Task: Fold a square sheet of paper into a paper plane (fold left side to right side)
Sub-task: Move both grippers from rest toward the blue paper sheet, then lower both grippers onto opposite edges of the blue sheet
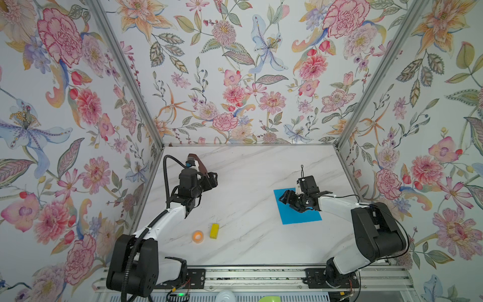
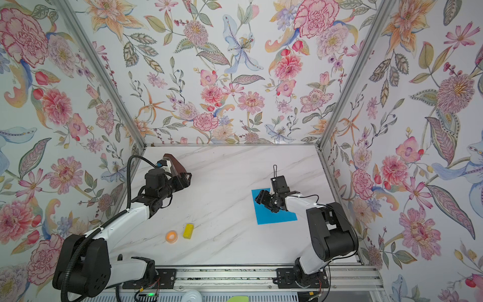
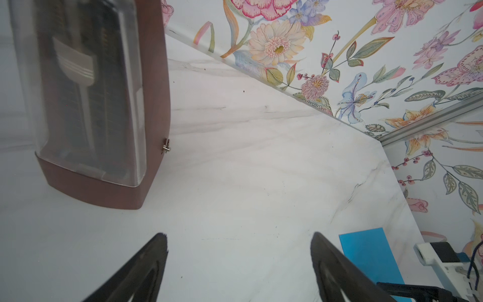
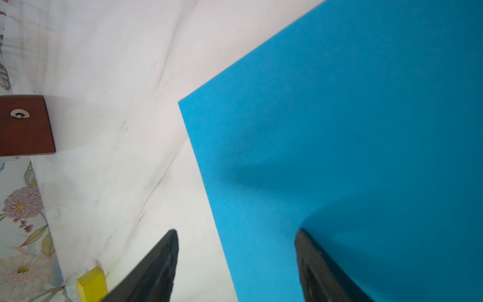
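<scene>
Item: bright blue, flat square sheet of paper (image 4: 339,117), filling the frame's right half, one corner near centre, lying on a white marble-patterned tabletop (image 4: 104,78). Lower edge: black right gripper (image 4: 236,232), jaws apart, straddling the sheet's edge. Left edge: brown metronome with metal fitting (image 4: 26,125). Lower left: small yellow block (image 4: 91,286).

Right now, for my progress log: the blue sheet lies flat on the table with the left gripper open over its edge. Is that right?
Wrong arm: the right gripper is the one open over the edge of the square sheet of paper, as the right wrist view shows. The left gripper is open over bare table, away from it. The sheet lies flat.
</scene>
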`<state>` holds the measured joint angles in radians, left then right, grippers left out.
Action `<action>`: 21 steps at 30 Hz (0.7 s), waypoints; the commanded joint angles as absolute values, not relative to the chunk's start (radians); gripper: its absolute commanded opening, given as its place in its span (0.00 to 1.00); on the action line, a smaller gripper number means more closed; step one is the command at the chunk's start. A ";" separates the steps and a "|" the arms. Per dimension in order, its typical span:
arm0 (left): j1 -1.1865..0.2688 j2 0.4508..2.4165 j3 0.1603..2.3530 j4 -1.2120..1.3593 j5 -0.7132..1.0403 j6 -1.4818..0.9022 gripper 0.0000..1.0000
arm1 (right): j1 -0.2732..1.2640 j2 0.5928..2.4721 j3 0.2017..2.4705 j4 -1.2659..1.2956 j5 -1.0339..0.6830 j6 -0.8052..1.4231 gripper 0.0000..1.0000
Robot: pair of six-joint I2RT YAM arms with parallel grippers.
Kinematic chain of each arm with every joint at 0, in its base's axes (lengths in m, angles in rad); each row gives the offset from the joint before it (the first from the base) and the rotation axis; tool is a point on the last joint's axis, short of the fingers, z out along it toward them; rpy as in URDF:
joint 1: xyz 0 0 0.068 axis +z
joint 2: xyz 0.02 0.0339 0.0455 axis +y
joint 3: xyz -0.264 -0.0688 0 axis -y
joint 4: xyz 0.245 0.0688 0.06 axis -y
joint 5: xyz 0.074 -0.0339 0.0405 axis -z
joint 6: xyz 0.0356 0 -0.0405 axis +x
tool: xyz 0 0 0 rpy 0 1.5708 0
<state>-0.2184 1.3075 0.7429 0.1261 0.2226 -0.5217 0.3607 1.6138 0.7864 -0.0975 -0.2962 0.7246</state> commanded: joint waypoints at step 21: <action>-0.382 1.415 0.829 0.011 0.277 -0.544 0.76 | 0.627 1.884 1.161 0.003 -0.311 0.977 0.66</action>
<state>-0.3531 1.3861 0.7952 0.0254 0.2592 -0.5259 0.6609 1.9316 1.1522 0.0387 -0.2459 1.0283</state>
